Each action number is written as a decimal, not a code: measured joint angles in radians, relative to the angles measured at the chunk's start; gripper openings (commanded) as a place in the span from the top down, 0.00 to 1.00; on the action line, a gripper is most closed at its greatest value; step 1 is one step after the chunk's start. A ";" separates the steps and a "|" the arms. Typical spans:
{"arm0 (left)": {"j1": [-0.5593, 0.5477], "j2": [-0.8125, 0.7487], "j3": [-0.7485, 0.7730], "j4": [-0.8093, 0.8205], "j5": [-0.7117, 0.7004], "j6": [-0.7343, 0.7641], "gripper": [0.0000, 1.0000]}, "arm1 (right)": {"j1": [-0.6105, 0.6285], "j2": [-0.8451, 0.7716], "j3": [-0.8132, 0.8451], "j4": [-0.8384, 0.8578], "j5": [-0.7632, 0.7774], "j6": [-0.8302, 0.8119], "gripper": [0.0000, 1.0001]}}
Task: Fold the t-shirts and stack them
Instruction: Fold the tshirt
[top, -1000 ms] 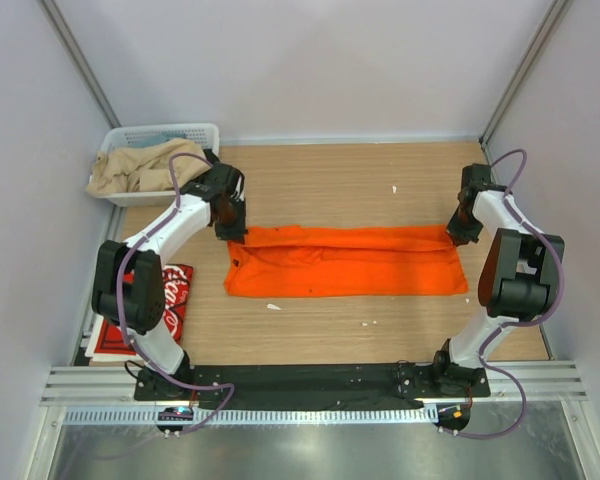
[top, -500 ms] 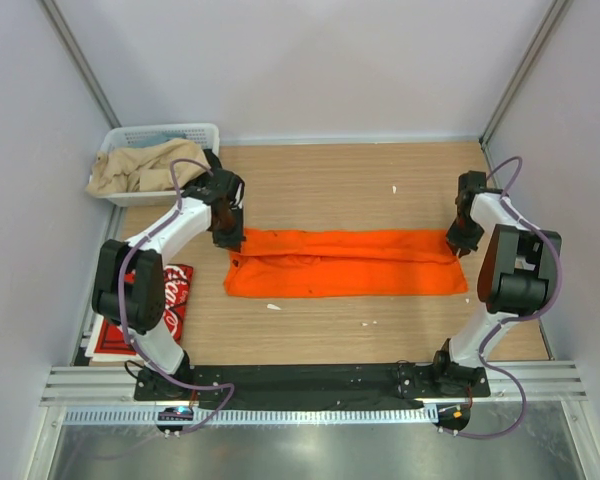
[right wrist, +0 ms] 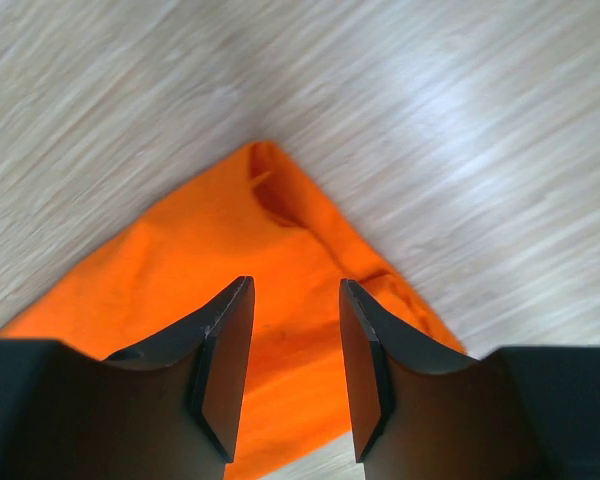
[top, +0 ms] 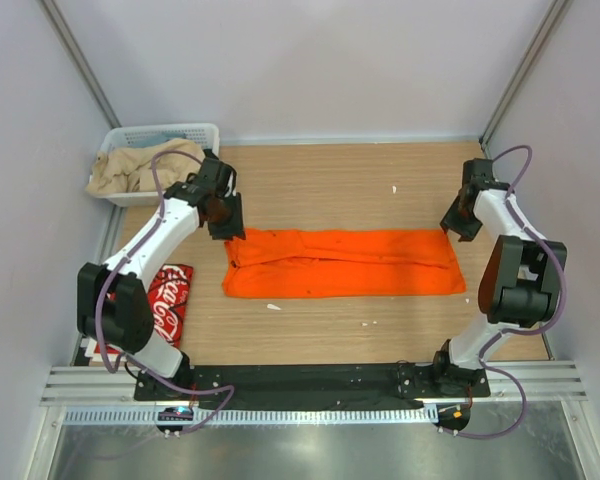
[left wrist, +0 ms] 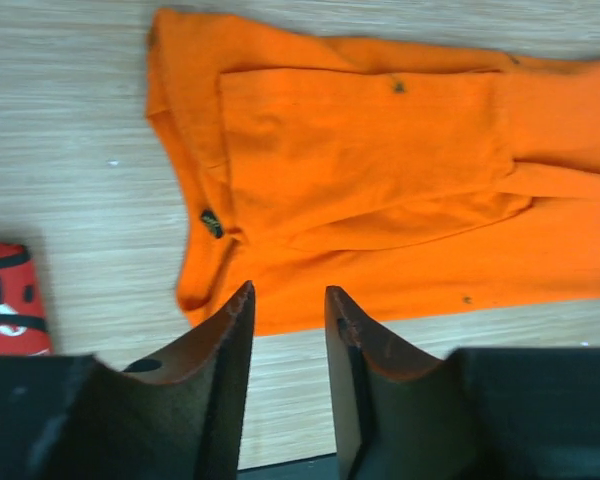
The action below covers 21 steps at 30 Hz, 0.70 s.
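Note:
The orange t-shirt lies folded into a long flat band across the middle of the table. It takes up about half of the left wrist view and shows in the right wrist view. My left gripper is open and empty, raised just above the band's far left corner. My right gripper is open and empty, raised above the band's far right corner. The red t-shirt with white lettering lies folded at the table's left edge; a bit of it shows in the left wrist view.
A white slatted basket holding beige cloth stands at the back left corner. Small white scraps lie on the wooden table. Walls close in on both sides.
Both grippers let go of the orange shirt's far edge and lifted away toward the back. The shirt now lies flatter as a band.

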 measured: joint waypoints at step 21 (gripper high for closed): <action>-0.011 0.152 0.024 0.107 0.186 -0.054 0.75 | 0.040 0.107 -0.015 0.124 -0.135 0.025 0.85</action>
